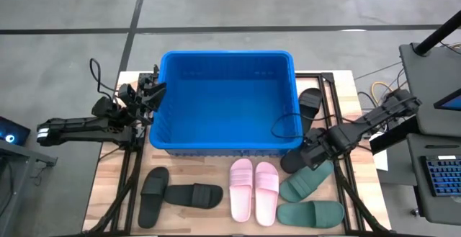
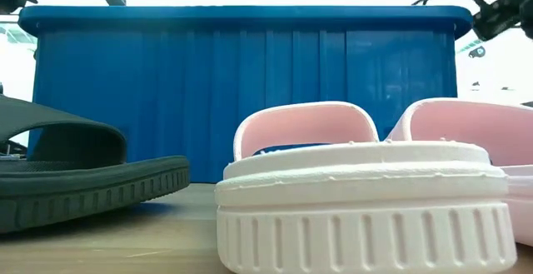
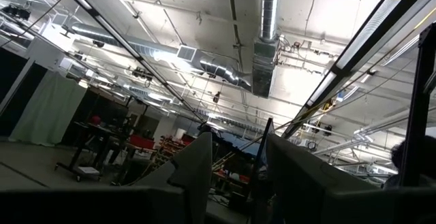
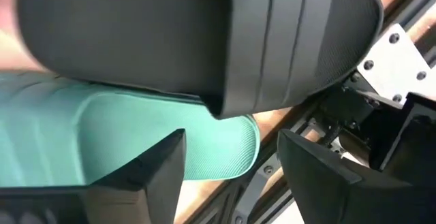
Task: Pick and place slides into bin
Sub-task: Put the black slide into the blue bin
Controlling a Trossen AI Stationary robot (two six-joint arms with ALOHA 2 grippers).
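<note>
The blue bin (image 1: 227, 100) stands mid-table and fills the low view as the bin (image 2: 241, 66). My right gripper (image 1: 315, 150) points down, open, just above a black slide (image 1: 292, 162) at the bin's near right corner. In the right wrist view my right gripper (image 4: 231, 173) has its fingers short of that black slide (image 4: 191, 33), apart from it. The slide overlaps a green slide (image 4: 136, 135). My left gripper (image 1: 150, 93) waits open by the bin's left rim, and in its wrist view my left gripper (image 3: 235, 176) points up at the ceiling.
Another black slide (image 1: 310, 104) lies right of the bin. Along the near edge lie two black slides (image 1: 176, 194), a pink pair (image 1: 253, 191) and two green slides (image 1: 310, 197). A cable (image 1: 284, 125) hangs over the bin's right wall. Dark frame rails (image 1: 338, 122) run along the table's sides.
</note>
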